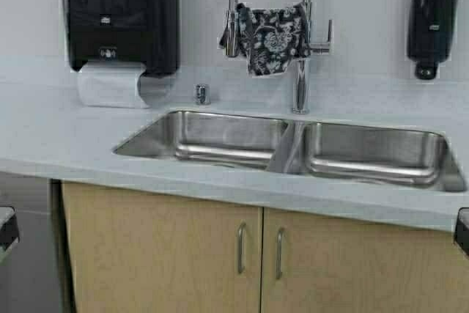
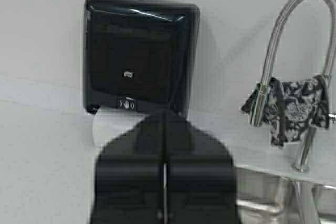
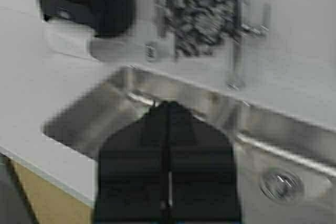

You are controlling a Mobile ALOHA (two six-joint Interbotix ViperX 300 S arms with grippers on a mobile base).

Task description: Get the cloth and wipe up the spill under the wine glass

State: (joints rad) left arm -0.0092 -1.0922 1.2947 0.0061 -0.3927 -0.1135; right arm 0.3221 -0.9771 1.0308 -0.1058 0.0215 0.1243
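The cloth (image 1: 272, 40), dark with a white floral pattern, hangs draped over the tall chrome faucet (image 1: 300, 71) behind the sink; it also shows as the cloth (image 2: 294, 111) and the cloth (image 3: 199, 22) in the wrist views. The wine glass and the spill are out of view. My left gripper (image 2: 165, 113) is shut and holds nothing, well short of the cloth and facing the wall dispenser. My right gripper (image 3: 168, 103) is shut and holds nothing, hovering in front of the sink's near edge. In the high view only dark arm parts show at the lower corners.
A double steel sink (image 1: 293, 174) is set in a pale countertop (image 1: 58, 130). A black paper towel dispenser (image 1: 121, 12) with paper hanging out is on the wall at left, a black soap dispenser (image 1: 434, 16) at right. Wooden cabinet doors (image 1: 168, 262) are below.
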